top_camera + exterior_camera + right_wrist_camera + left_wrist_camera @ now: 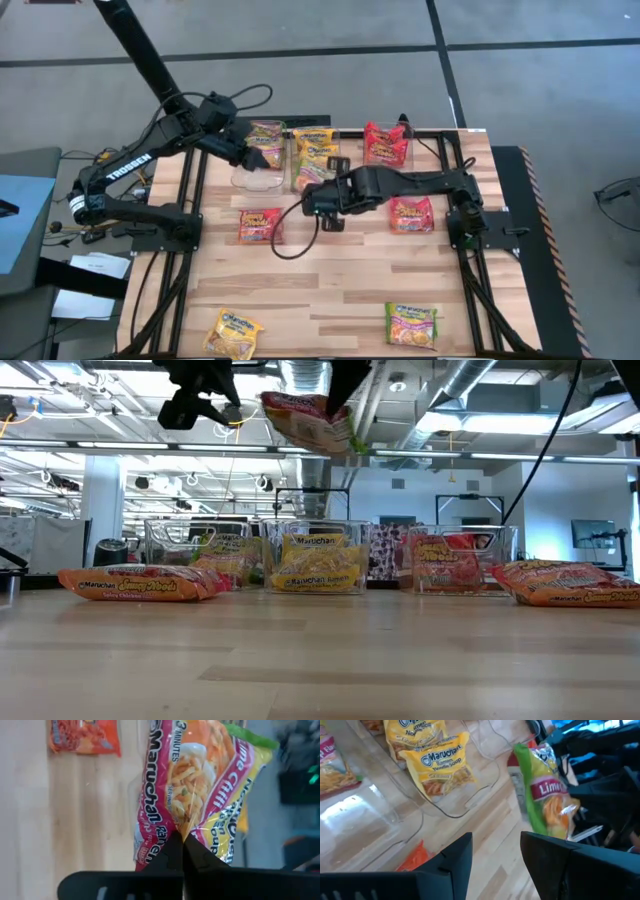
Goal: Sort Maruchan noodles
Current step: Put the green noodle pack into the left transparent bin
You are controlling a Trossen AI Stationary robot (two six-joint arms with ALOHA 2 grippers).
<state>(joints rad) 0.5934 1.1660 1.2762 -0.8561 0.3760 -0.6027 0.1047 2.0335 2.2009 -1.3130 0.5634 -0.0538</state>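
The right gripper (182,851) has its fingers pinched on one crinkled edge of a green-and-pink noodle packet (200,785), holding it in the air near the clear bins (262,178) at the table's far side. With so thin a hold, I'd worry it slips or swings and lands outside its bin. The left gripper (496,855), fingers apart and empty, hovers close by and could bump it.

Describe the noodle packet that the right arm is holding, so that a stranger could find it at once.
Start at the row of clear bins along the far edge of the table. Just in front of them the right gripper hangs in the air, jaws shut on a green and pink packet. It is the only packet lifted off the table.
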